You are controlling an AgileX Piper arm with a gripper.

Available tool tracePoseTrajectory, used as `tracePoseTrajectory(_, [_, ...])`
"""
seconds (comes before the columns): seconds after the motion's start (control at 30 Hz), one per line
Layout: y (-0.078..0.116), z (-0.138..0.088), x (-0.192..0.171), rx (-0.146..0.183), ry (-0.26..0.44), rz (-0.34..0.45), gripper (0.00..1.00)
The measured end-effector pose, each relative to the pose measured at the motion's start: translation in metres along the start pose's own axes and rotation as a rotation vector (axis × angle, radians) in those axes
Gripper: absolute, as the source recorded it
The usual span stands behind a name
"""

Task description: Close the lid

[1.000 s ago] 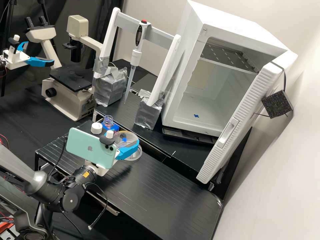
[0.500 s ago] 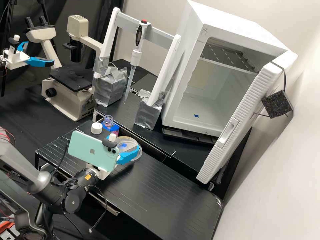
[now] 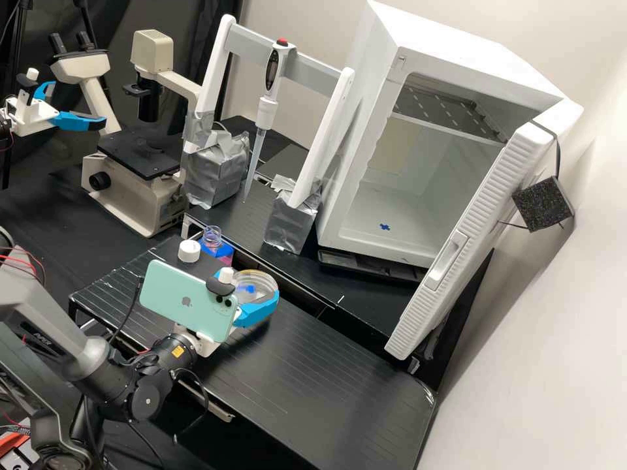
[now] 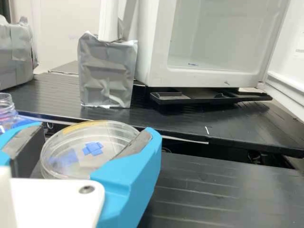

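High view: A dark grey arm w/ a green phone [image 3: 189, 300] mounted at its wrist fills the lower L, its gripper [image 3: 258, 314] clamped on the clear lid [image 3: 258, 282] just below L of ctr. The lid lies over a dish [image 4: 51, 173] on the black bench [image 3: 339, 378]; whether it is fully seated is too hard to tell. Wrist view: The gripper [image 4: 96, 127] has 1 blue finger on either side of the lid, which carries a tan strip along part of its rim; blue patches show thru the clear plastic. Back in the high view, a white cap [image 3: 189, 250] and an open bottle [image 3: 212, 237] w/ pink liquid stand near the dish, L of ctr. A pipette [image 3: 266, 112] hangs tip-down from a white-and-grey rack [image 3: 315, 74], upper ctr, its feet wrapped in silver tape. A beige microscope [image 3: 142, 202] stands upper L. A white cabinet [image 3: 356, 176], door open, dominates the upper R.
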Motion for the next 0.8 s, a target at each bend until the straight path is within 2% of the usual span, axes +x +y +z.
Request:
tracePoseTrajectory(0.3, [-0.0005,0.0014,0.0005,0.007,-0.003,-0.004,0.00])
tracePoseTrajectory(0.33, [-0.0005,0.0014,0.0005,0.007,-0.003,-0.004,1.00])
tracePoseTrajectory(0.8, [-0.0004,0.0038,0.0028,0.003,-0.008,0.004,1.00])
